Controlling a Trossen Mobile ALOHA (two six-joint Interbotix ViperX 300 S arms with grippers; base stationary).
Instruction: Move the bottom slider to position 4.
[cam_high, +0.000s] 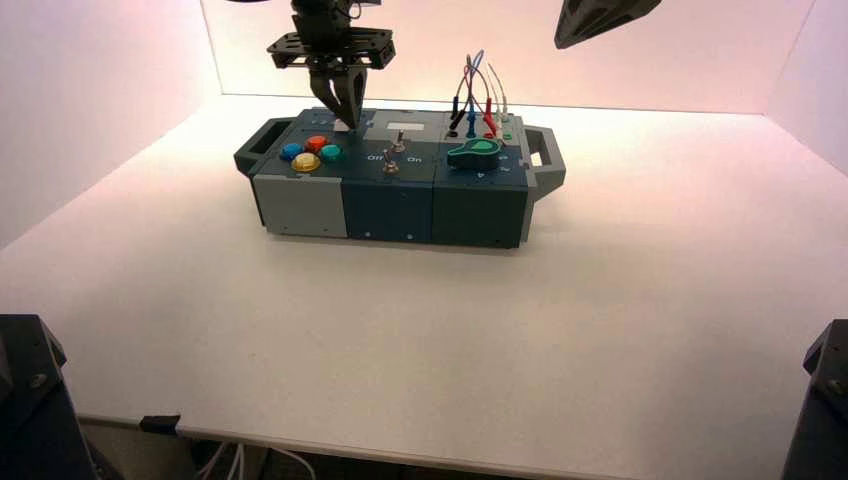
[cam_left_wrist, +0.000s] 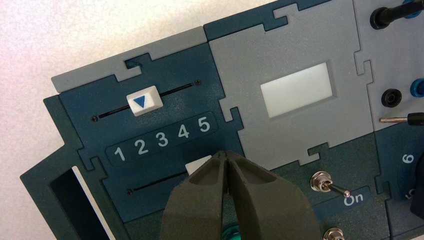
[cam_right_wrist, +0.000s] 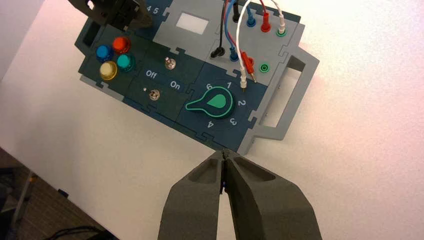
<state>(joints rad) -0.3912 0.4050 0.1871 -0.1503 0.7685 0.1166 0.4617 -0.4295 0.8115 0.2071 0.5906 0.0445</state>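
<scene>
Evidently, the closed left tool (cam_left_wrist: 226, 156) hangs over the bottom slider (cam_left_wrist: 198, 165), partly hiding it beside the numeral 5 end, presumably to nudge it; the right tool (cam_right_wrist: 224, 154) waits before the box (cam_right_wrist: 135, 85).

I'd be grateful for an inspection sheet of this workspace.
Surface: pale table, black tape on its front edge.
Job's things: bottom slider partly hidden by the left gripper, exact position unclear; top slider mid-slot.
Clutter: nothing seen.
Grippers: left at the bottom slider, shut; right gripper idle off the box's right side, shut.
Cables: coloured wires at box's rear right.
Surroundings: pale walls.
</scene>
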